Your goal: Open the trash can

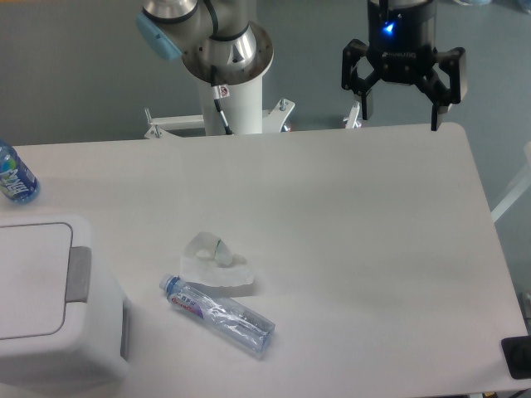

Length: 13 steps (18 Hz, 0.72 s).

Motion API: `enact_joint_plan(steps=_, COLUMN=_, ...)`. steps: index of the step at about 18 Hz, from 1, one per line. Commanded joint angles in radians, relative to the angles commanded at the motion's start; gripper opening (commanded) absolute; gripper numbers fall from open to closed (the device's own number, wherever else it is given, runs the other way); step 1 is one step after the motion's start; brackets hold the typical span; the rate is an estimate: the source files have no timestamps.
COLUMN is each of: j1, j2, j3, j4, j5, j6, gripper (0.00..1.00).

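The trash can (50, 307) is a large white boxy bin at the front left of the table, cut off by the left edge. Its flat lid (29, 278) lies closed, and the grey push-button bar (79, 274) runs along the lid's right side. My gripper (400, 123) hangs over the table's far edge at the upper right, far from the bin. Its black fingers (435, 98) are spread apart with nothing between them.
A crushed clear plastic bottle (219, 314) with a blue cap lies right of the bin. Just behind it sits a crumpled white piece (214, 264). A blue bottle (14, 176) stands at the far left. The arm's base (235, 79) stands behind the table.
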Motion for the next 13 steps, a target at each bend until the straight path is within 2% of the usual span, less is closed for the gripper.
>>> enact_joint_plan(steps=8, j1=-0.003, j2=-0.005, j3=-0.002, j4=0.003, j5=0.0, j6=-0.012, gripper=1.0)
enact_joint_plan(steps=10, j1=-0.008, j2=-0.009, j3=-0.005, j4=0.012, j5=-0.003, j6=-0.095, gripper=1.0)
enact_joint_plan(steps=11, j1=-0.03, j2=-0.018, j3=-0.003, j4=0.035, j5=-0.006, j6=-0.153, gripper=1.0)
enact_joint_plan(steps=13, j1=-0.093, j2=-0.05, j3=-0.002, j4=0.118, j5=-0.003, j6=-0.271, gripper=1.0)
